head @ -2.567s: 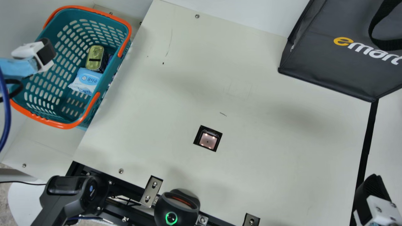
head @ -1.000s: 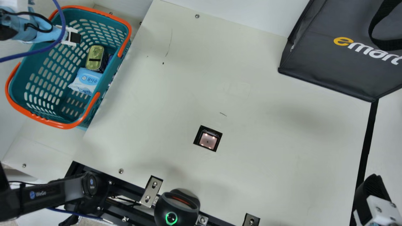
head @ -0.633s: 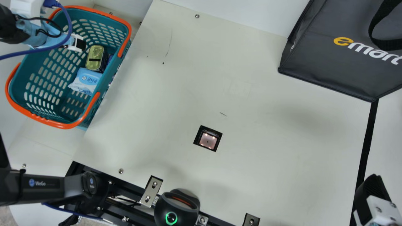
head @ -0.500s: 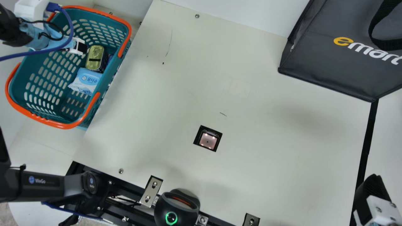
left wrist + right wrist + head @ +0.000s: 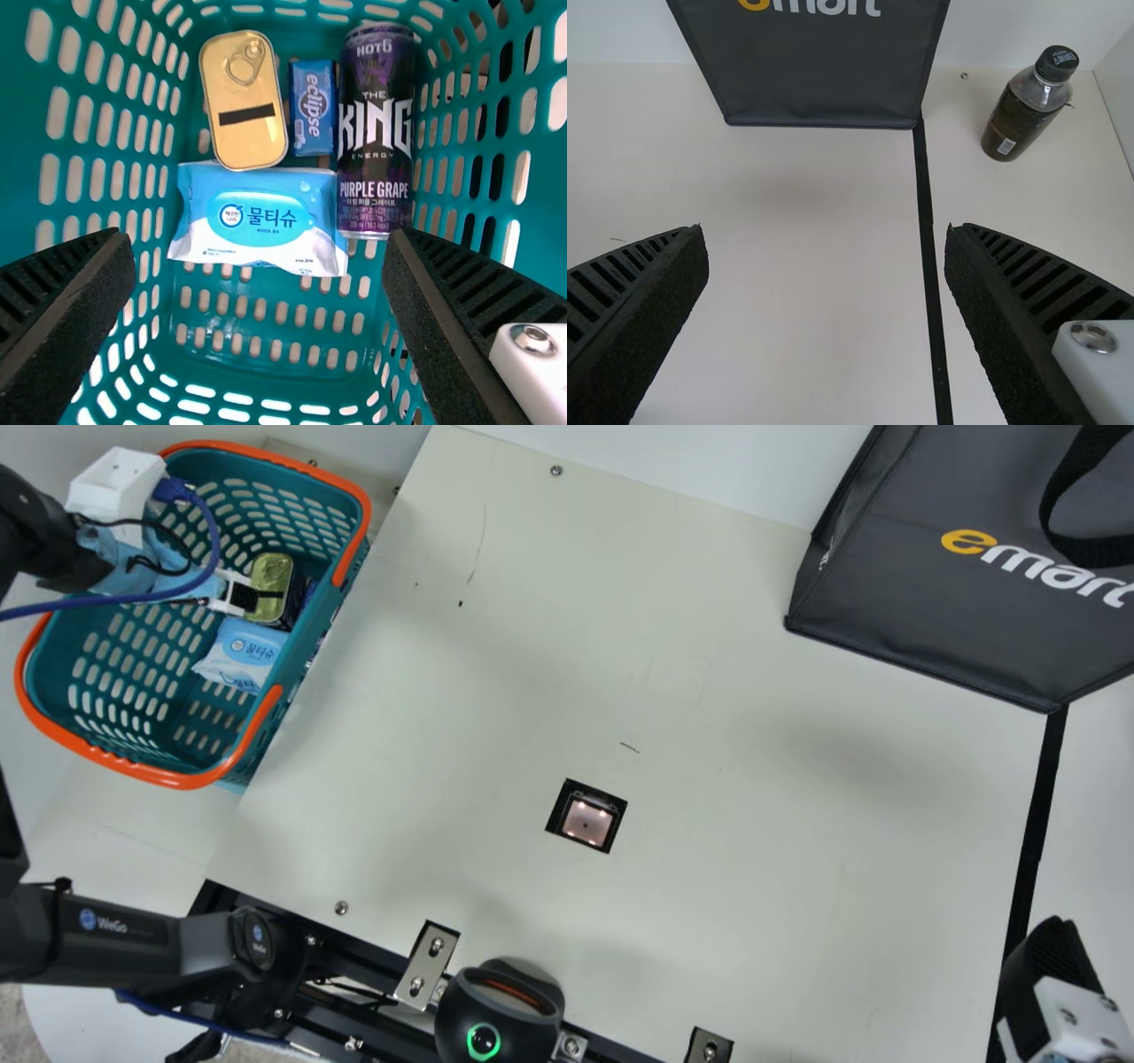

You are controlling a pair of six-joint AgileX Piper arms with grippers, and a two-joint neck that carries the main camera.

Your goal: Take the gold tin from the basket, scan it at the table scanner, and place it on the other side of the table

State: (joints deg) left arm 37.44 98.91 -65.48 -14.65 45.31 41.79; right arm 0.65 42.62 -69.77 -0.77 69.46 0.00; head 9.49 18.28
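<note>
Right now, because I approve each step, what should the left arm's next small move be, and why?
I'd probably shift the left gripper toward the tin before lowering it: in the left wrist view, its open fingers frame the wipes more than the tin, which lies right beside them in the basket.

Gold rounded-rectangular metal tin (image 5: 257, 140) in teal slotted plastic basket (image 5: 326, 633), off the scanner.
Tin: lid up, pull ring flat near one end, black bar printed across the lid, lid closed, dark sides; sits down inside the basket, nearer the wall by the counter. Basket: upright just beside the cream flat-topped counter (image 5: 797, 850), orange handles folded down along its rim. Square black-framed glass scanner (image 5: 586, 822): set into the counter, window pinkish, four light spots lit.
</note>
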